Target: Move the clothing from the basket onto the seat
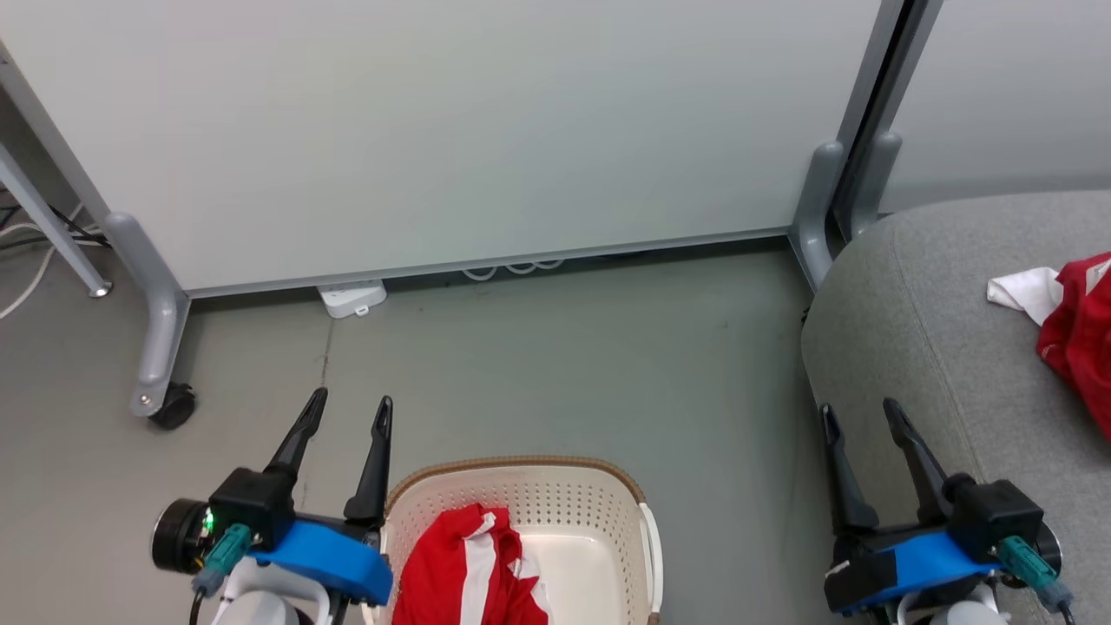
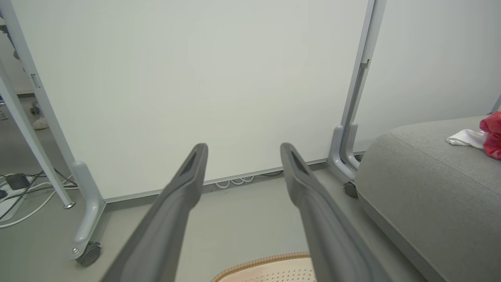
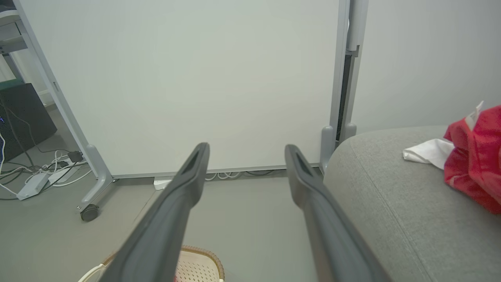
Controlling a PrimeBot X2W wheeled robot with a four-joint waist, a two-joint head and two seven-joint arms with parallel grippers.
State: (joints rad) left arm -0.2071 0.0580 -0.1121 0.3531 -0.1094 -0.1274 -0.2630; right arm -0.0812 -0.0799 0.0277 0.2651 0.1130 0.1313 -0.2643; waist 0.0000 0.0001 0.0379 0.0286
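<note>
Left claw: the left claw [image 1: 352,398] has its two dark fingers spread apart and holds nothing. It hangs above the floor [image 1: 538,365] with its tips aimed at the pale partition [image 1: 451,130].
Right claw: the right claw [image 1: 857,406] is spread just as wide and is also empty. Its tips are level with the rounded front edge of the seat [image 1: 937,347].
Basket: the cream basket [image 1: 521,464] sits just right of the left claw's body, low and behind its fingertips.
Clothing in basket: a striped red garment [image 1: 460,564] lies crumpled against the basket wall nearest the left claw.
Clothing on seat: a second red garment [image 1: 1081,338], with its white part [image 1: 1028,291], lies on the grey cushion. It is ahead and to the right of the right claw, well apart from it.
Why so placed: both claws are moving, open, on either side of the basket, ready for a pick.
Progress: about half done, judging by one garment on the seat and one in the basket.
Next move: probably the left claw dips back and down into the basket.
</note>
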